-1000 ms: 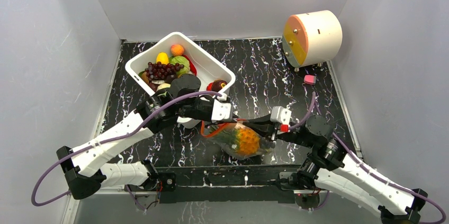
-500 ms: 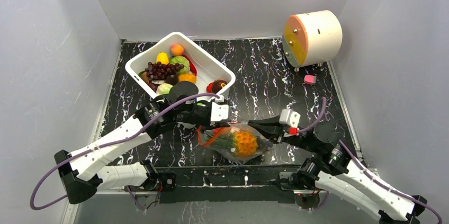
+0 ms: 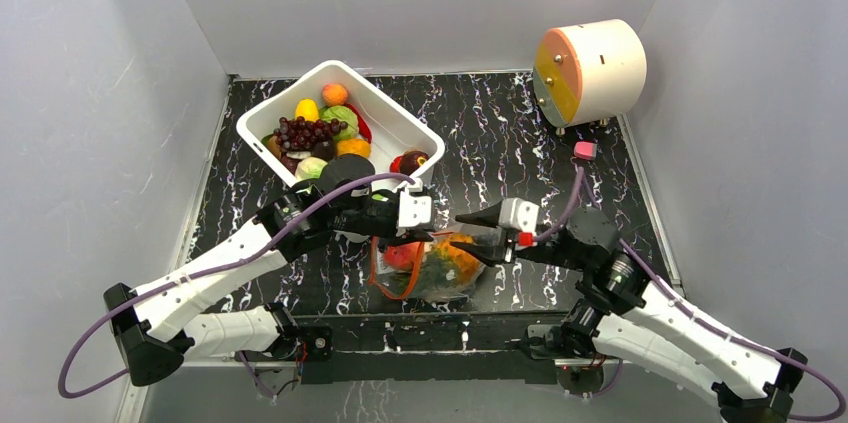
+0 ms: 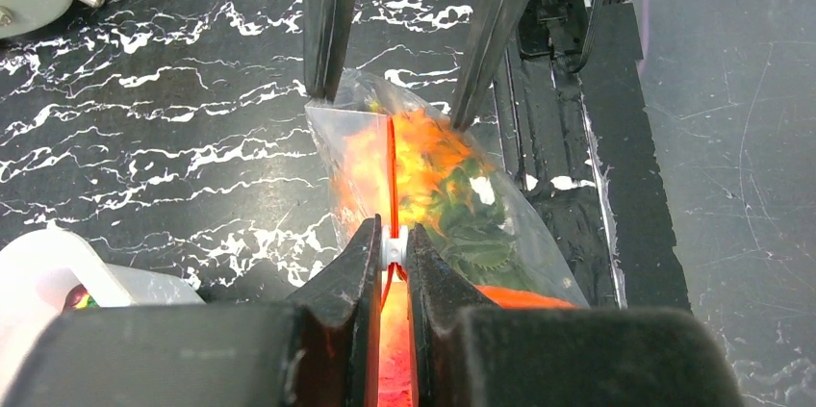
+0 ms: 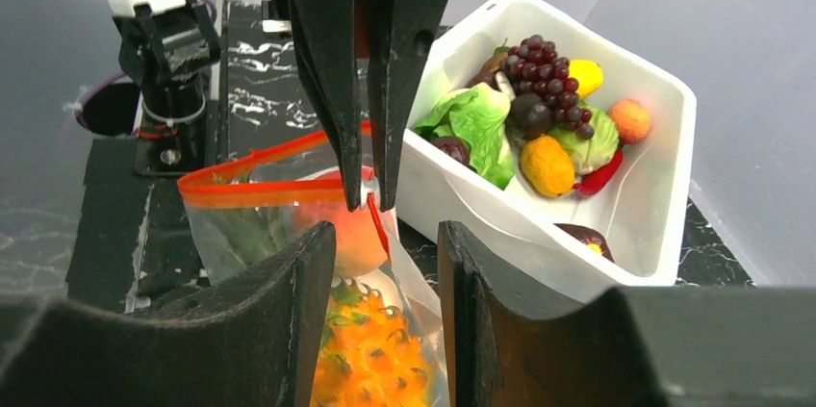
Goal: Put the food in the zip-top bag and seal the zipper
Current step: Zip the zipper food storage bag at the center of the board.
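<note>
The clear zip-top bag (image 3: pixel 435 273) hangs near the front of the table with an orange pineapple (image 3: pixel 455 258) and a round orange fruit (image 5: pixel 351 234) inside. My left gripper (image 3: pixel 424 235) is shut on the white slider (image 4: pixel 393 245) of the red zipper (image 4: pixel 391 171), at one end of the bag's mouth. Part of the mouth (image 5: pixel 260 186) gapes open. My right gripper (image 3: pixel 466 233) is open, its fingers (image 4: pixel 327 32) standing either side of the bag's far end without gripping it. The pineapple also shows in the right wrist view (image 5: pixel 370 359). More food lies in the white tub.
The white tub (image 3: pixel 405 123) stands just behind the left arm, holding grapes (image 3: pixel 305 131), greens and other toy foods. A cream drum with an orange face (image 3: pixel 590 68) and a small pink block (image 3: pixel 585 150) sit at the back right. The table's front edge lies just below the bag.
The bag still hangs from my left gripper, red mouth now toward the front left. My right gripper drew back, then opened partway and came in round the bag's end.
</note>
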`<state>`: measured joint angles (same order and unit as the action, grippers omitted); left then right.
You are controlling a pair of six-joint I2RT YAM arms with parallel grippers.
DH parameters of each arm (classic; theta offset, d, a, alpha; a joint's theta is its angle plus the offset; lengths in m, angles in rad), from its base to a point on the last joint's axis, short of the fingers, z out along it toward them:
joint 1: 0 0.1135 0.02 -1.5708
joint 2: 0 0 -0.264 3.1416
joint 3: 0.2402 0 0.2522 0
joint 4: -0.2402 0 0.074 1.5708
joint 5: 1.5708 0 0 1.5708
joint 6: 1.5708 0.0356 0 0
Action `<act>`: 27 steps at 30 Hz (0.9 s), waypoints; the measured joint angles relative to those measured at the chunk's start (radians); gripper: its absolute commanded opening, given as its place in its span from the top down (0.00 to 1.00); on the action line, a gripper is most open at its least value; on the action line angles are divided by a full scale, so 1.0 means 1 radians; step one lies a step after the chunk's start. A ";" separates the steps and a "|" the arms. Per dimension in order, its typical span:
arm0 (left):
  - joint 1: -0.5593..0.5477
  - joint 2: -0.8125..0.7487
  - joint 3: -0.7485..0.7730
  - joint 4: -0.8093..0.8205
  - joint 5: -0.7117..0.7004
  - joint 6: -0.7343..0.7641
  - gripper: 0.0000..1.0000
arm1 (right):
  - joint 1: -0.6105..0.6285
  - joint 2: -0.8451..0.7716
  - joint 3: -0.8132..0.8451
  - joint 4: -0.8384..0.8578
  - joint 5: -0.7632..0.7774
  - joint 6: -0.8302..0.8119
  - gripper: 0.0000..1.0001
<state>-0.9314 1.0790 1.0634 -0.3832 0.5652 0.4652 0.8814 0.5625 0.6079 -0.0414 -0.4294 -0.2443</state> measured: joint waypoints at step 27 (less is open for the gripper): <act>0.005 0.009 -0.008 0.044 0.018 0.021 1.00 | -0.002 0.184 0.057 -0.039 -0.067 -0.171 1.00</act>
<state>-0.9264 1.0878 1.0554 -0.3393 0.5831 0.4866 0.8799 0.7467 0.6647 -0.0799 -0.4961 -0.4149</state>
